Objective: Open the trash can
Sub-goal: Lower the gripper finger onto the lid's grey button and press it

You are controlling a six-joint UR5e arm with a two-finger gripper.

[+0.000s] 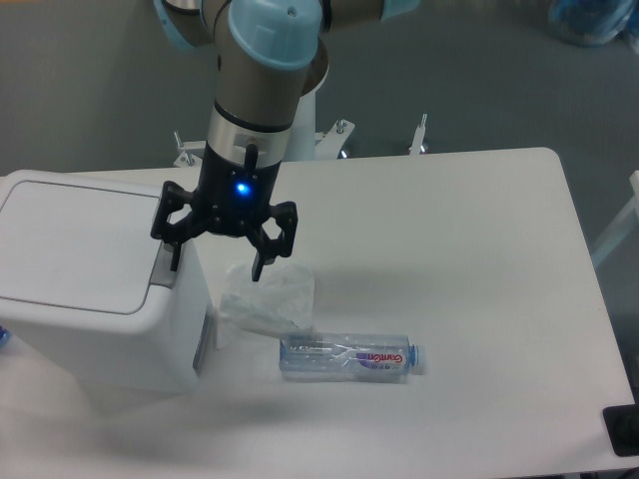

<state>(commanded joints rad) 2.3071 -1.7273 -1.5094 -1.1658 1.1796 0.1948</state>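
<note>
We see the end effector (pixel 217 263) hanging above the bench (pixel 469 259) with its two black fingers spread wide and nothing between them; a blue light glows on its body. The trash can (pixel 90 289) sits directly to the image-left of the end effector, its flat white lid (pixel 75 239) lying closed. One finger (pixel 172 249) hangs right at the lid's near edge, over the grey push-button tab (pixel 163 269), though we cannot tell whether it touches. The other finger (pixel 262 261) points down over a crumpled white tissue (pixel 268 297) that lies on the bench just below the end effector, beside the trash can's side wall. Further below, toward the camera, a clear plastic bottle (pixel 349 356) with a purple label lies on its side, its cap pointing to the image-right, close to the tissue's lower edge.
</note>
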